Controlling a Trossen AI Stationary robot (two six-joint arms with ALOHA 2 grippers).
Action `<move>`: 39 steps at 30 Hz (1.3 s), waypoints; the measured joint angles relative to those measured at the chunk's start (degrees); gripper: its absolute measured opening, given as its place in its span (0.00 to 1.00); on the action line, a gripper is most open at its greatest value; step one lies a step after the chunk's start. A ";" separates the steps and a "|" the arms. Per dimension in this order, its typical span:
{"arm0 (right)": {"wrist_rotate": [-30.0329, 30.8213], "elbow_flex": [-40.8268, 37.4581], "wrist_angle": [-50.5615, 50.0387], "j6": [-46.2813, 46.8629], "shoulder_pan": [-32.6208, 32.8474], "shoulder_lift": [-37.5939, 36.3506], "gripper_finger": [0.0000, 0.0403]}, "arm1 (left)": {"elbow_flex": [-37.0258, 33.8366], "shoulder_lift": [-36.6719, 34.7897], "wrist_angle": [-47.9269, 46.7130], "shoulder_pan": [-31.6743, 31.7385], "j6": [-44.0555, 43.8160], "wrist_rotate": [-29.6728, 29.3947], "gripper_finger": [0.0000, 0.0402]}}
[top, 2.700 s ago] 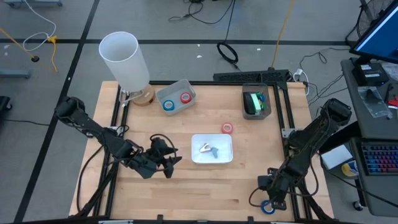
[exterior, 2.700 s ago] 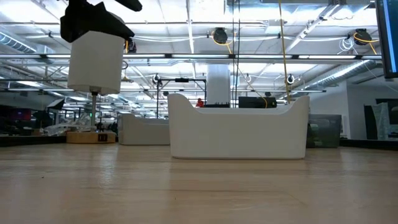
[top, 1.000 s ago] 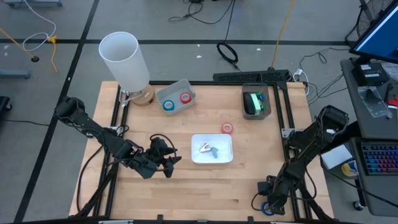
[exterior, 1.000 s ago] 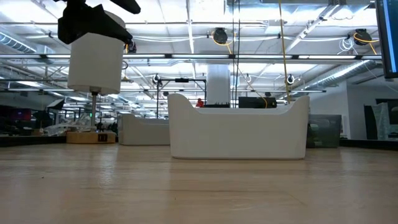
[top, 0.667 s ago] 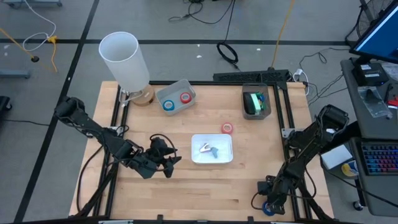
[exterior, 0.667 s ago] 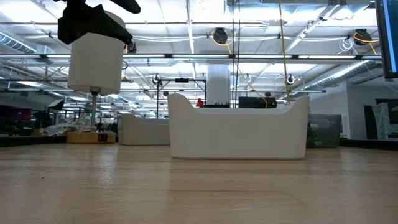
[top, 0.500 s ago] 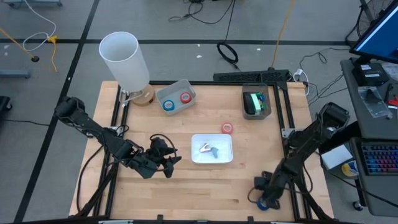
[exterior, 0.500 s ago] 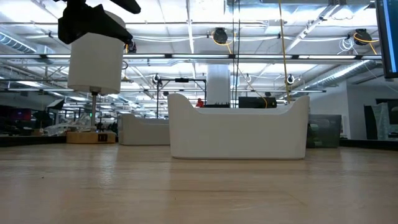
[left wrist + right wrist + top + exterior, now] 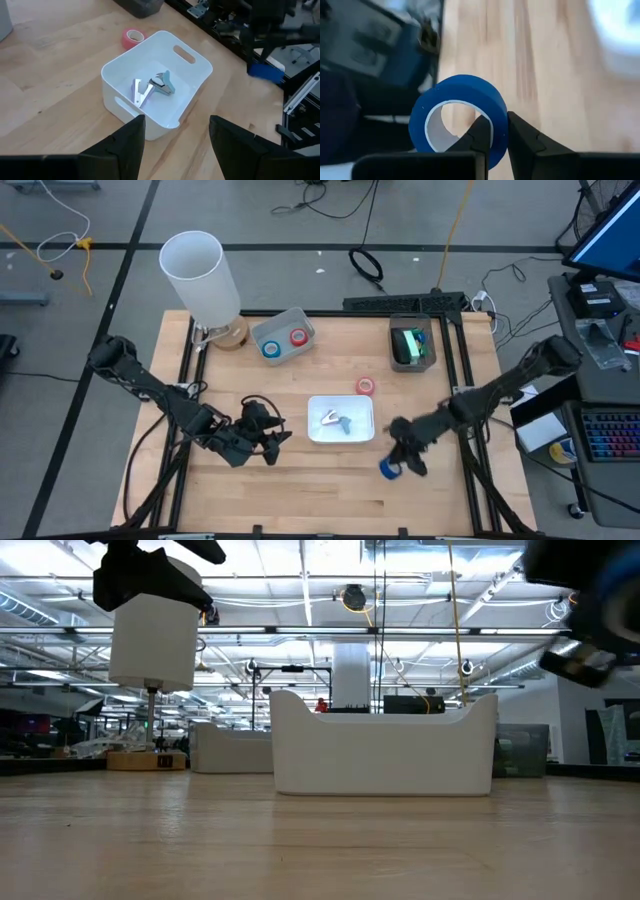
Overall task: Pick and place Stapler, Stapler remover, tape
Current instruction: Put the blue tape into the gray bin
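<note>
My right gripper (image 9: 397, 460) is shut on a blue tape roll (image 9: 389, 469) above the table, to the right of and nearer than the white bin (image 9: 368, 436). A stapler remover (image 9: 337, 421) lies in that bin. A red tape roll (image 9: 366, 387) rests flat on the wood behind the bin. The green stapler (image 9: 408, 343) sits in a dark bin at the far right. My left gripper (image 9: 272, 442) stands open left of the white bin, nothing between its fingers (image 9: 130, 145). My right gripper pinches the blue roll's wall (image 9: 497, 112) between its two fingers, one finger (image 9: 479, 134) inside the pale centre hole and the other (image 9: 522, 137) outside. The roll is lifted clear of the table.
A grey bin (image 9: 268, 330) at the far middle holds a red and a blue tape roll. A tall white cylinder (image 9: 200, 275) stands at the far left corner. Black frame rails run along the table's left and right edges. Bare wood lies near the front edge.
My right gripper has swung from the table's near right corner up and toward the left and far side, to beside the white bin. It has carried the blue tape roll along, and the roll is now lifted clear. My left arm has kept still.
</note>
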 joint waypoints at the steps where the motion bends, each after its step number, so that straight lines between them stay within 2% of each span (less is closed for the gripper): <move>1: -0.80 0.00 0.93 -1.11 -2.09 -0.99 0.08 | 0.00 0.00 0.00 0.15 0.02 0.02 0.54; 8: -5.65 0.07 16.25 -6.54 -15.80 -3.40 0.08 | 0.00 0.00 0.04 1.53 0.99 0.00 0.54; 15: -10.42 2.40 29.47 -9.77 -26.58 -0.18 0.08 | 0.00 0.00 1.43 4.27 2.60 -0.79 0.54; 19: -16.67 6.10 33.39 -9.91 -29.83 4.30 0.08 | 0.00 0.00 9.04 8.14 5.93 -1.02 0.54; 23: -24.25 9.79 33.76 -8.77 -31.86 9.69 0.08 | 0.00 0.00 21.31 11.56 17.65 -1.03 0.54; 28: -30.06 11.31 40.31 -1.99 -34.90 14.70 0.08 | 0.02 -0.02 30.77 13.41 32.21 -0.99 0.54; 34: -33.73 11.32 48.07 12.12 -37.85 19.22 0.08 | 0.02 0.00 30.88 14.17 37.85 -0.98 0.54; 39: -34.90 11.32 54.39 19.90 -39.04 23.08 0.08 | 0.02 0.00 30.86 14.92 40.13 -0.97 0.54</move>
